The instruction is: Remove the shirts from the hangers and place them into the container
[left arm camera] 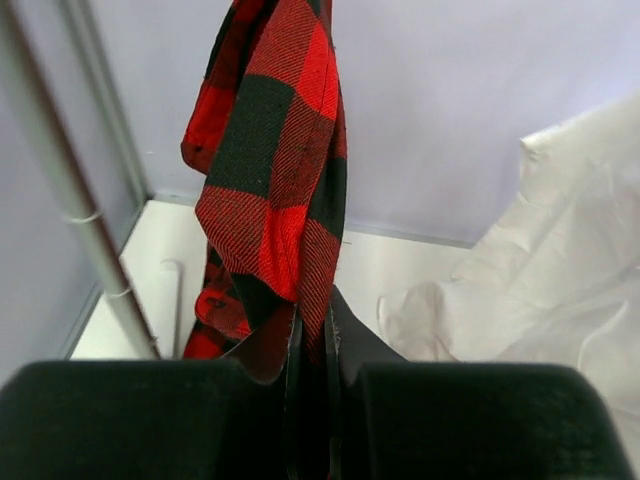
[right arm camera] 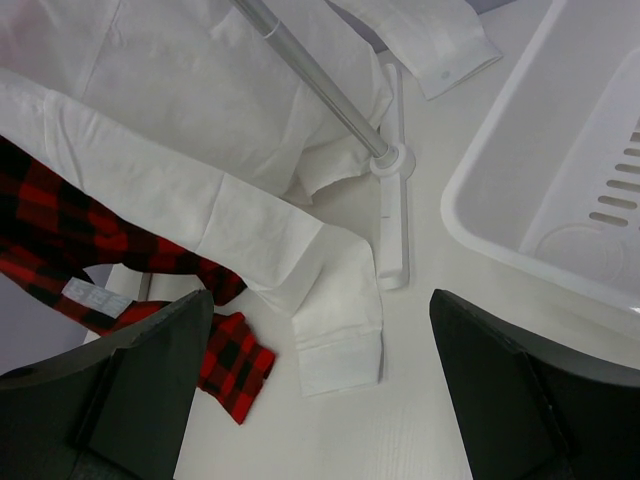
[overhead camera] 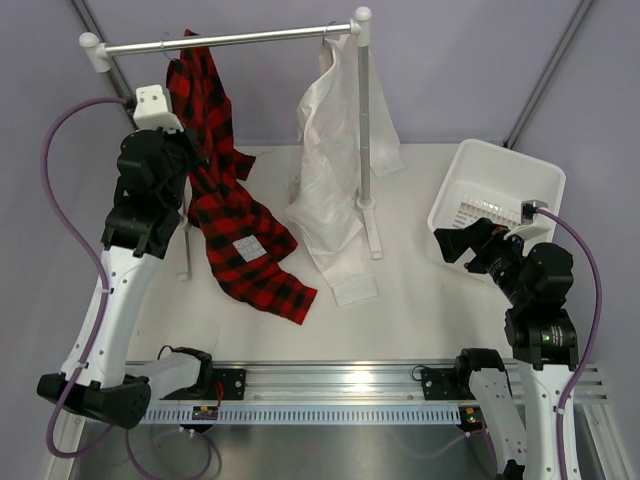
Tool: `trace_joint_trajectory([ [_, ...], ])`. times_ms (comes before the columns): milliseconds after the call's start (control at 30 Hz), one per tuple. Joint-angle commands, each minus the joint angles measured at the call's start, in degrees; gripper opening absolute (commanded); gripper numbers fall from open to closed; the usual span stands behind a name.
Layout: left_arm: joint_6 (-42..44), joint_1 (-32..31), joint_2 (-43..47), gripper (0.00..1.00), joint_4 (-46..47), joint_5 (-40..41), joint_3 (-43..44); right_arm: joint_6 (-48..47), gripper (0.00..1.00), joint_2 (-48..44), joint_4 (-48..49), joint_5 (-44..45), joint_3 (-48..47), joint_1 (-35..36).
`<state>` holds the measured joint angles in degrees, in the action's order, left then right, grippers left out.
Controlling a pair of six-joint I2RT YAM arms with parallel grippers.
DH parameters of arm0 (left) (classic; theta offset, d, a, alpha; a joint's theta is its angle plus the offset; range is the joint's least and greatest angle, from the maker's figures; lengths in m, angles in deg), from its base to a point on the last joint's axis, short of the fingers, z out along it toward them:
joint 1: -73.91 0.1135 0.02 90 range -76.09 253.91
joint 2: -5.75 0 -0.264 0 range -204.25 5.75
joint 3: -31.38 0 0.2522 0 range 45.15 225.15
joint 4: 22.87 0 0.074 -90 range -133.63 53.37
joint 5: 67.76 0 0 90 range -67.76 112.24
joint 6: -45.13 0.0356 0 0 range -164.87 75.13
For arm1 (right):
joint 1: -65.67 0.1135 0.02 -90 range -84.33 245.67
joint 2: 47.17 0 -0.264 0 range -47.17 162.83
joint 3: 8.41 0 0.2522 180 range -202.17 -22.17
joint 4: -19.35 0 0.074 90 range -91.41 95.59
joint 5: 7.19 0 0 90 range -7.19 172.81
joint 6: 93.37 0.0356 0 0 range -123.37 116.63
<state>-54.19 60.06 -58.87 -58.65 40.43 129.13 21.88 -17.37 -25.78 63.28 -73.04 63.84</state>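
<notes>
Red-and-black checked cloth shirt (overhead camera: 225, 215) hangs from the silver metal rail (overhead camera: 230, 40). Its bottom part lies in a heap on the white desk (overhead camera: 410, 310). The left claw (left arm camera: 312, 335) is pressed together and pinches a fold of this shirt, a bit below the rail. The thin plain white shirt (overhead camera: 330, 170) hangs at the other end of the rail, and its sleeve end lies on the desk. The right claw (right arm camera: 318, 310) is spread wide and holds nothing. It hangs over the desk just beside the white plastic laundry basket (overhead camera: 447, 190), which sits on the right side of the desk.
</notes>
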Motion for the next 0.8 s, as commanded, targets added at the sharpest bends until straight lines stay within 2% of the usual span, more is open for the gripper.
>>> trace_joint_trajectory([
  [0, 1.8, 0.2, -0.5, 0.0, 10.9, -7.9, 2.8, -1.4, 0.99, -0.4, 1.8, -1.5, -0.1, -0.2],
  [300, 3.1, 0.1, 3.4, 0.0, 19.7, -12.9, -1.7, -2.1, 0.99, 1.2, 2.6, -1.4, 0.8, -0.2],
  [600, 0.7, 0.2, 9.8, 0.0, 10.8, -14.2, -1.3, -2.4, 0.99, 1.4, 2.5, -2.4, 0.3, -0.2],
  [767, 0.0, 0.1, 14.6, 0.0, 5.7, -17.6, -3.2, -2.6, 0.99, 1.7, 2.4, -3.4, 0.0, -0.2],
])
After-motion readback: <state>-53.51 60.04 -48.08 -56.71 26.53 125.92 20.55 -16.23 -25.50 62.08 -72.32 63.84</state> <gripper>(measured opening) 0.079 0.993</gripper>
